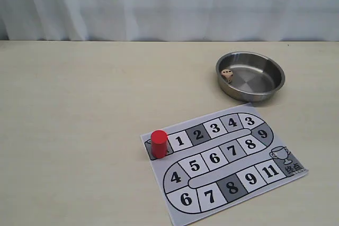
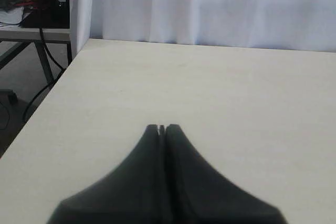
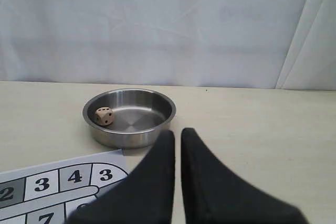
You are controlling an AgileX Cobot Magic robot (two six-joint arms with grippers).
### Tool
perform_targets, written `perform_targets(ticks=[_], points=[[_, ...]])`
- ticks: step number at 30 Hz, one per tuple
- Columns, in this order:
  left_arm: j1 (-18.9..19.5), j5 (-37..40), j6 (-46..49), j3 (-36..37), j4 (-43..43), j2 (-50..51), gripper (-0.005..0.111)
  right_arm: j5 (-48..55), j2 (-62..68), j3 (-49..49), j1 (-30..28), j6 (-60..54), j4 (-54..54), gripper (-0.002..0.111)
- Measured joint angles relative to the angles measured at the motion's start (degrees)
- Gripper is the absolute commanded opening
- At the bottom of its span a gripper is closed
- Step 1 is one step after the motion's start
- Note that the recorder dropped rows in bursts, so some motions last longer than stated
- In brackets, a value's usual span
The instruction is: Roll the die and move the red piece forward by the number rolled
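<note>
While both arms are hanging back from the play area, we are finding the die (image 1: 226,75) lying inside a round steel bowl (image 1: 249,95), close to the bowl's left wall as the exterior view shows it. We are seeing dark pips on its pale faces, but they are too small for us to count with confidence. The bowl is sitting on the pale surface (image 1: 79,130) just beyond the far right corner of a printed board (image 1: 283,157) of numbered squares, apart from the paper. The red piece (image 1: 159,143) is standing upright on the dark square at the board's left end, just beside the square marked 1.

In the left wrist view, the left tool (image 2: 162,128) is hovering over bare surface with its fingers pressed together at the tips, gripping nothing. In the right wrist view, the right tool (image 3: 177,132) is pointing toward the bowl, its fingers drawn narrow with only a thin slit between them, and it too is carrying nothing. A white curtain (image 1: 159,3) is hanging behind the surface.
</note>
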Motion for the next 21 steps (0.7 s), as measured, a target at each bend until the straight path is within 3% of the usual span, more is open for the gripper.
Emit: perform_targets(ticks=[21], points=[[0.0, 0.0, 0.0, 0.0, 0.0, 0.0, 0.0, -0.35, 0.0, 0.0, 0.0, -2.07, 0.0, 0.004]])
